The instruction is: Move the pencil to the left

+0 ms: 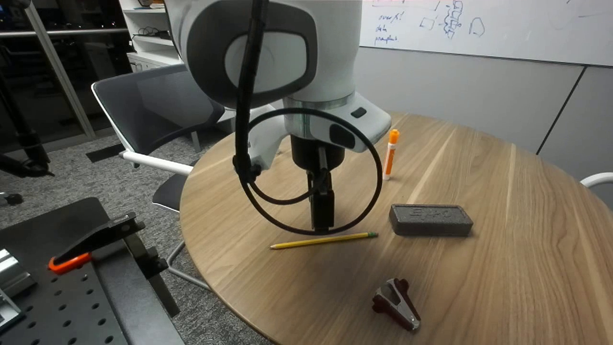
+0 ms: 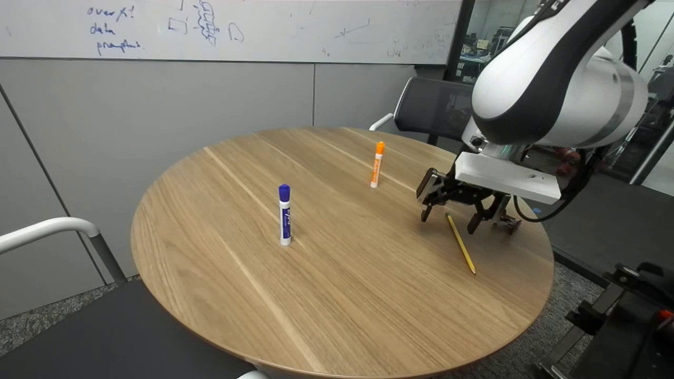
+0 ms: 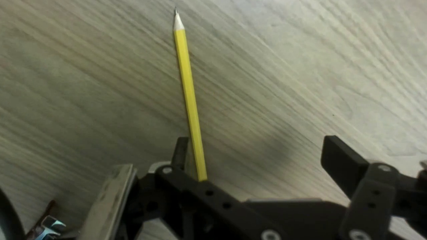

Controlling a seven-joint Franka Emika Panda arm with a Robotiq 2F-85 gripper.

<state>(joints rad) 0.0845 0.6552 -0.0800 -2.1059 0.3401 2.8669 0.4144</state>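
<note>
Wrist view: one pencil (image 3: 189,96); one pincer (image 3: 256,144)

White-and-grey arm (image 1: 337,62), looped black cable (image 1: 243,120), black pincer (image 3: 256,140) with silvery screws (image 3: 271,235).

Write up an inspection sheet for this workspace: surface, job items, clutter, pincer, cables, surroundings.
Surface: round wooden table, visible grain.
Job items: yellow pencil lying flat on the table, not gripped.
Clutter: orange marker and blue marker, both standing upright; dark eraser and staple remover, both apart from the pencil.
Pincer: open, jaws wide apart, pencil showing between them in the wrist view; held items, nothing seen.
Cables: black cable hanging in a loop near the pincer; can't tell whether it touches the table.
Surroundings: chair beside the table, whiteboard with writing, grey carpet.
</note>
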